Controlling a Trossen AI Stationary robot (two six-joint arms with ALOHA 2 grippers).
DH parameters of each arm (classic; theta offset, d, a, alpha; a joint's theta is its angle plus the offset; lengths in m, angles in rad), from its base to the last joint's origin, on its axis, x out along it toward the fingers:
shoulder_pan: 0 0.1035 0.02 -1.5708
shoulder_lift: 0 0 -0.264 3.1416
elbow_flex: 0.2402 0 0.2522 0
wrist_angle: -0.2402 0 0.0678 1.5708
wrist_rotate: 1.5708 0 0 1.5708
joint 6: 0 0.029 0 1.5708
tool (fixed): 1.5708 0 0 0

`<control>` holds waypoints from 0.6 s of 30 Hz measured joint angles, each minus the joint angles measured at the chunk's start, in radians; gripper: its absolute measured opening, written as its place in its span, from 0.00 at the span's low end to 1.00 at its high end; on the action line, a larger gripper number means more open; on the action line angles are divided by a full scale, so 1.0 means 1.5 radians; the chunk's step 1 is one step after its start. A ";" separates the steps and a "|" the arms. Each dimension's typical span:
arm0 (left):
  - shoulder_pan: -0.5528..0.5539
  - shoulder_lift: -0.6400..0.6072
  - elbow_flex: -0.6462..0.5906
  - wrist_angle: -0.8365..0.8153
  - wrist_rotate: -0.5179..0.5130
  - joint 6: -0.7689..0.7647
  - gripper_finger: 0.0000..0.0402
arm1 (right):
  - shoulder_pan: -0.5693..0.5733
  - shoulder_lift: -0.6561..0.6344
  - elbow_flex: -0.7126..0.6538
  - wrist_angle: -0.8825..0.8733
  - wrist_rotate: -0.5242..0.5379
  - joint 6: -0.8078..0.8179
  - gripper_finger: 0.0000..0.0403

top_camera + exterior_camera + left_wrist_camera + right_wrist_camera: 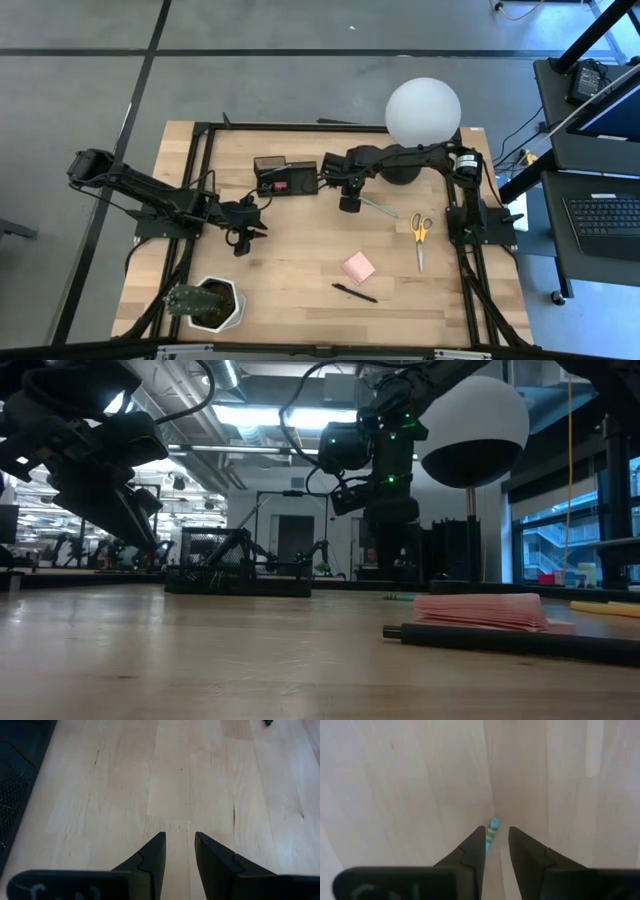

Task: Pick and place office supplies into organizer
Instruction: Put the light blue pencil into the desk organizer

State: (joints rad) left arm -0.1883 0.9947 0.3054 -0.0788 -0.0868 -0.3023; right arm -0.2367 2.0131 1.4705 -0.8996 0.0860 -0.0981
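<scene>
Right, my right gripper (pixel 349 204) sits centre frame, fingers slightly parted above a pencil (pixel 491 832) end, not yet around it, just right of the organizer (pixel 285 177). Left gripper (pixel 243 240) hangs released lower left, waiting.

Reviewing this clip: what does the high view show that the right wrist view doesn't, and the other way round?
Only the high view shows the layout: the organizer at the table's far side, the scissors, the pink sticky-note pad, the black pen, the plant pot and the left gripper over bare wood. Only the right wrist view shows the close detail: the pencil's blue end just ahead of the slightly parted fingers. Both show the right gripper at the grey-green pencil on the wooden table.
</scene>
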 joint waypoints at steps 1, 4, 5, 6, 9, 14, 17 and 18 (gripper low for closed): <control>0.000 0.000 0.000 0.000 0.000 0.000 0.24 | 0.000 0.000 -0.008 0.009 0.000 0.002 0.22; 0.000 0.000 0.000 0.000 0.000 0.000 0.24 | 0.000 0.000 -0.033 0.020 0.000 0.009 0.22; 0.000 0.000 0.000 0.000 0.000 0.000 0.24 | 0.000 0.000 -0.042 0.029 0.000 0.009 0.22; 0.000 0.000 0.000 0.000 0.000 0.000 0.24 | 0.000 0.000 -0.051 0.040 0.000 0.009 0.22; 0.000 0.000 0.000 0.000 0.001 0.001 0.24 | 0.000 0.000 -0.070 0.055 0.000 0.010 0.22; 0.000 0.000 0.000 0.000 0.001 0.001 0.24 | 0.000 0.000 -0.090 0.091 0.000 0.010 0.22; 0.000 0.000 0.000 0.000 0.001 0.001 0.24 | 0.000 -0.003 -0.104 0.114 0.000 0.006 0.22; 0.000 0.000 0.000 0.000 0.000 0.001 0.24 | 0.000 -0.004 -0.110 0.123 0.000 0.006 0.22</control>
State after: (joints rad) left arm -0.1883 0.9947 0.3054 -0.0788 -0.0862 -0.3012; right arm -0.2371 2.0065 1.3051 -0.7149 0.0860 -0.0890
